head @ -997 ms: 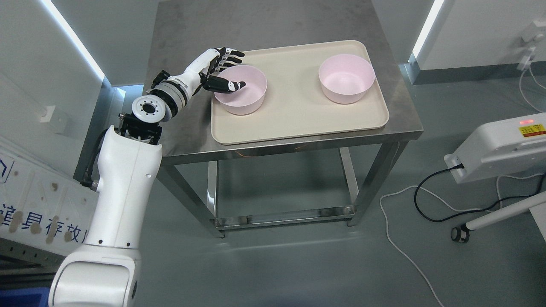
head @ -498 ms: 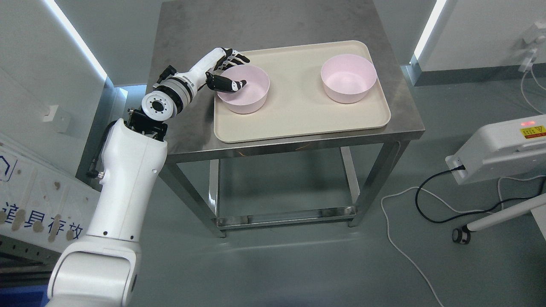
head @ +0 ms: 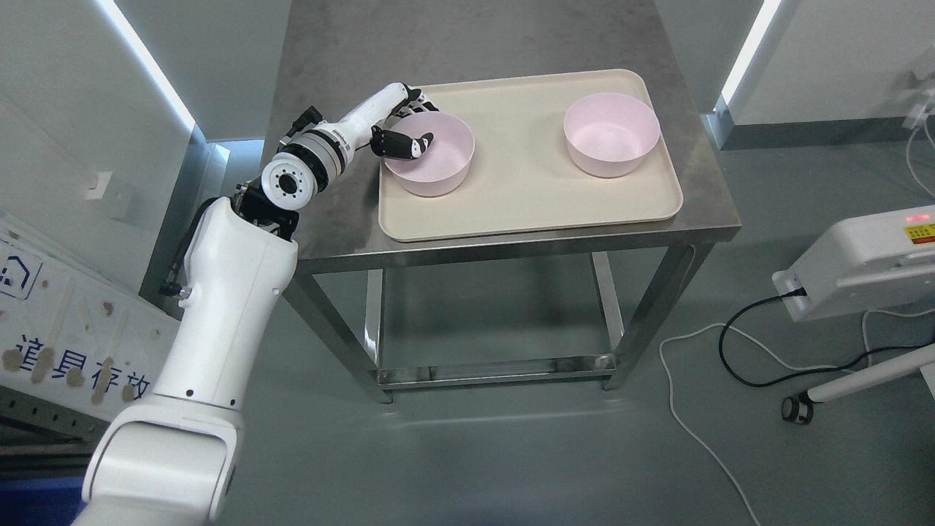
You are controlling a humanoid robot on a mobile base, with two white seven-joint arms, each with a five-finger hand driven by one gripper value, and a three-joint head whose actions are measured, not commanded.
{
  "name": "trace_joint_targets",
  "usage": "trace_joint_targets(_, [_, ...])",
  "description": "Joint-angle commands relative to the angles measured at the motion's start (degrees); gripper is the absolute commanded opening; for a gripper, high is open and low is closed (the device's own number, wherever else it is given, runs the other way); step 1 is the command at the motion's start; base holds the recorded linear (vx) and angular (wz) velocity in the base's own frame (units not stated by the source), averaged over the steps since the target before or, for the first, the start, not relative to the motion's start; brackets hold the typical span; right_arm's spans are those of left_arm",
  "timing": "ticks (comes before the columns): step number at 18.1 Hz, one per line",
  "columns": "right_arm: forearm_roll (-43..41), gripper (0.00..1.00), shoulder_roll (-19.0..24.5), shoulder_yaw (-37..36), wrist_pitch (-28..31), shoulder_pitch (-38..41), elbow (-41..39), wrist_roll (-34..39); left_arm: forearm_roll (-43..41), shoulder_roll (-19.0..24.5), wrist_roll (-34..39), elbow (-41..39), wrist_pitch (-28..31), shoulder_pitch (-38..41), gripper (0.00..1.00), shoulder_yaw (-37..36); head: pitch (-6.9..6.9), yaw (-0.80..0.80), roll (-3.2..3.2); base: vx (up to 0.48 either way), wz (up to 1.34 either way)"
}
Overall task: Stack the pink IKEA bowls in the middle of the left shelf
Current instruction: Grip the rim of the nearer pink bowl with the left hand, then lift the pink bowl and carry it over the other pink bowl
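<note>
We see our thumb (head: pixel 413 144) hooked over the near-left rim and dipping inside the left pink bowl (head: pixel 432 157), while our other fingers (head: pixel 420 104) curl around the outside of its far-left wall, so the rim sits pinched between them. That is our left hand (head: pixel 398 124), clamped on the bowl at about its ten o'clock edge. From the hand our white forearm runs down and left over the bare metal, past the round wrist joint (head: pixel 291 183), then the upper arm drops toward the lower left corner of the head view.

The held bowl stands upright in the left half of the cream tray (head: pixel 526 197), close to the tray's left rim; we cannot tell whether its base touches the tray or is just off it. The second pink bowl (head: pixel 612 139) stands upright at about three o'clock from the first, in the tray's right half, well apart from it and untouched. The tray lies on the steel table (head: pixel 329 219), filling most of the near part of its top.

On the grey floor at four o'clock from the table a white device (head: pixel 862 267) sits with a black cable (head: pixel 745 343) plugged into it.
</note>
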Motion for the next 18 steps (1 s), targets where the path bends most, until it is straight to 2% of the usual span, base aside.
trace_joint_targets(1, [0.0,1.00,-1.0,0.0,0.0,0.0,0.0,0.0,-1.5,-2.1,-0.4,1.1,-1.5,-0.5,0.11,-1.5,0.00,0.00,0.00,-0.002,0.06])
trace_joint_targets(6, [0.0,1.00,-1.0,0.0,0.0,0.0,0.0,0.0,-0.9,-5.9,-0.6,0.7,-1.7,-3.1,0.01,6.4,0.00,0.00,0.00,0.000,0.01])
trace_joint_targets(13, [0.0,1.00,-1.0,0.0,0.0,0.0,0.0,0.0,-0.7,-8.1,-4.6,-0.4,-0.9,-11.1,0.01,11.9,0.00,0.00,0.00,0.000,-0.03])
trace_joint_targets(15, [0.0,1.00,-1.0,0.0,0.0,0.0,0.0,-0.1,-0.3,-8.1,-5.5,-0.6,-0.9,-13.6,0.01,10.0,0.00,0.00,0.00,0.000,0.00])
trace_joint_targets(18, [0.0,1.00,-1.0,0.0,0.0,0.0,0.0,0.0,6.4,-8.1,-4.9,-0.6,-0.9,-15.3,0.01,-6.6,0.00,0.00,0.00,0.000,0.00])
